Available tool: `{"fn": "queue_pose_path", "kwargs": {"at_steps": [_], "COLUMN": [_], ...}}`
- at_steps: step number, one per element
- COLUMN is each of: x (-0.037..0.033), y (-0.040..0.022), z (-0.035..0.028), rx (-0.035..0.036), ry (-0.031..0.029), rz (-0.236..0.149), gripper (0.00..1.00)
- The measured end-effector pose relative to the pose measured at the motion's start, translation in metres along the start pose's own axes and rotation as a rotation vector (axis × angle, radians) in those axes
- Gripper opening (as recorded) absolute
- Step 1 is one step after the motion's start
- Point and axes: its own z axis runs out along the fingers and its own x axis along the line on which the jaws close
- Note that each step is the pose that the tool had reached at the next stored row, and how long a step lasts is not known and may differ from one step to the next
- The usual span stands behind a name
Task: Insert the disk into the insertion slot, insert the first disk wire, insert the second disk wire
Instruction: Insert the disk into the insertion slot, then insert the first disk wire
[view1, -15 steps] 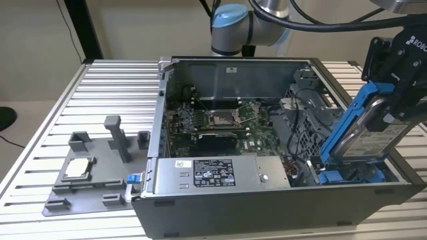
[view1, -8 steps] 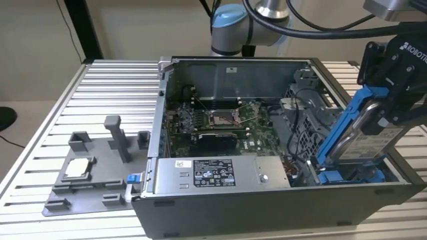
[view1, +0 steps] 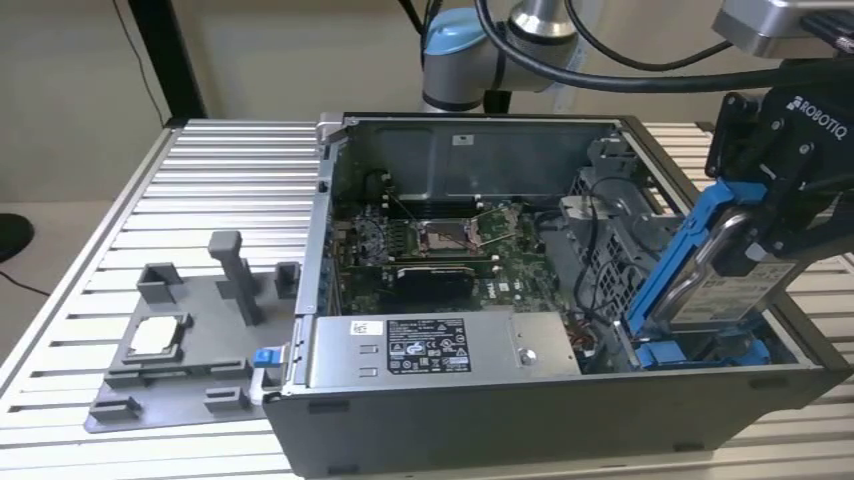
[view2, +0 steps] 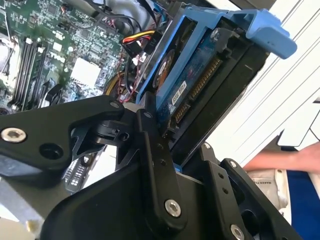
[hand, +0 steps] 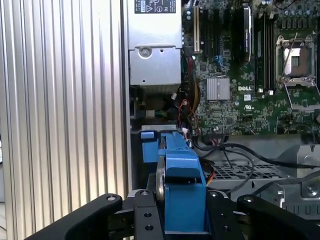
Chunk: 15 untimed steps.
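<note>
The disk (view1: 710, 285) sits in a blue carrier and is tilted steeply. Its lower end is down in the insertion slot (view1: 707, 352), a bay with blue rails at the case's front corner on the exterior view's right. My gripper (view1: 750, 245) is shut on the disk's upper part, with black fingers (hand: 145, 215) on either side of the blue carrier (hand: 182, 182). In the second wrist view the disk's (view2: 200, 85) circuit board and connector edge face the camera. Coloured wires (hand: 186, 107) lie loose next to the slot's blue rail (hand: 148, 147); I cannot tell which are the disk wires.
The open computer case (view1: 561, 420) lies on a slatted aluminium table (view1: 160, 200). Inside are the motherboard with a silver processor socket (view1: 443, 236) and a grey power supply (view1: 427, 345). A grey fixture (view1: 187, 330) stands at the exterior view's left. A person's arm (view2: 280, 160) is beside the case.
</note>
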Motion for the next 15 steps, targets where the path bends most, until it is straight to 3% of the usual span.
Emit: {"fn": "queue_pose_path", "kwargs": {"at_steps": [11, 15], "x": [0.0001, 0.0001], "y": [-0.0002, -0.0004], "z": [0.0096, 0.0158], "rx": [0.0000, 0.0000], "ry": [0.0000, -0.0001], "rz": [0.000, 0.000], "gripper": [0.00, 0.00]}}
